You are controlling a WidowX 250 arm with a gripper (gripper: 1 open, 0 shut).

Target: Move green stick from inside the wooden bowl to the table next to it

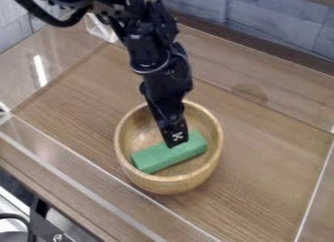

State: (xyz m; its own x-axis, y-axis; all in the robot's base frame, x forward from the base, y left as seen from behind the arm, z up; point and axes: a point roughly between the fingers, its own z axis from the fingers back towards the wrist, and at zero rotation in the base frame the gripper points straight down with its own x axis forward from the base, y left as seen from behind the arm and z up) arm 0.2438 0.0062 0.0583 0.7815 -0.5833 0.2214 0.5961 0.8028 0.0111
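Near the table's [78, 100] front edge, the wooden bowl [135, 158] is seen with the green stick [159, 158] lying flat inside it. Just above the stick's middle, the gripper [174, 139] is held pointing down, fingers spread wide, apparently readied for a grasp.

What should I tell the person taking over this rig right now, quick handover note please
Gripper: open, pointing down into the wooden bowl, right over the green stick; it holds nothing.
Green stick: lying flat inside the bowl, running from lower left to upper right in the camera view.
Bowl: on the table, near its front edge.
Done: the arm is in place above the stick.
Left: close on the stick, lift it out, set it on the table beside the bowl.
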